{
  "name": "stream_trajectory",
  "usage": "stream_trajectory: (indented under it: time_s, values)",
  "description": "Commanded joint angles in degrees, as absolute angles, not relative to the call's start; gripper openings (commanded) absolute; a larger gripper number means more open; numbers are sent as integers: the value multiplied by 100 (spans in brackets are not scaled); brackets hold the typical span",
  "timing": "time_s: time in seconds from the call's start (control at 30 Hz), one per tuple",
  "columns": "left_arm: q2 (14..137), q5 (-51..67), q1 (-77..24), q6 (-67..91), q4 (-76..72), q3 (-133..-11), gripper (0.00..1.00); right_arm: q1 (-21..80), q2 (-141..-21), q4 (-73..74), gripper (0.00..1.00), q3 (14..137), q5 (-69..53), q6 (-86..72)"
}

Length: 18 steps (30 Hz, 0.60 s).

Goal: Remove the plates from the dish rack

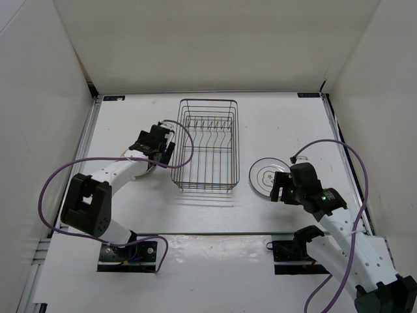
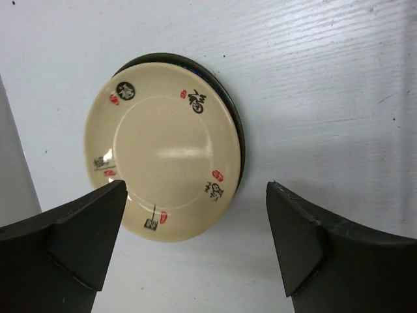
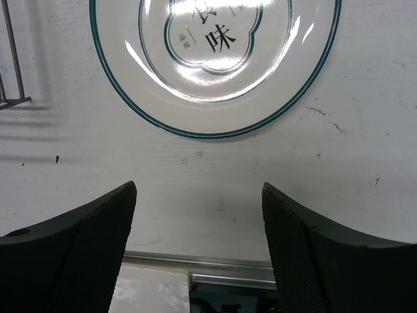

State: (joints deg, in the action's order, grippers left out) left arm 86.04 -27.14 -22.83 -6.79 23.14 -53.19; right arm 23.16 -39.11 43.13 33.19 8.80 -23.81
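Noted: dish rack (image 1: 207,145) bare. To its left, left gripper (image 2: 195,190) spread wide over cream plate (image 2: 163,153), stacked on darker plate (image 2: 219,86), likely to save room. On the other side, right gripper (image 3: 197,189) spread wide just short of white plate (image 3: 215,65), flat.

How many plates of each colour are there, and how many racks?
Cream plate: 1
Dark plate under it: 1
White plate: 1
Wire dish rack: 1
Total: 4
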Motion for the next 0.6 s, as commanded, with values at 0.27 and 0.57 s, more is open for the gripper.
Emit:
stream_trajectory:
  time_s: [0.27,0.57]
  values:
    - [6718,-2339,-2487,182,3707,-6073,100,2312,-3885,4324,80,3419,958,-2391]
    - [4688,-678,-2505,1442,4632,-4436,100,2312,-4017,4632,90,4042,265,-2286]
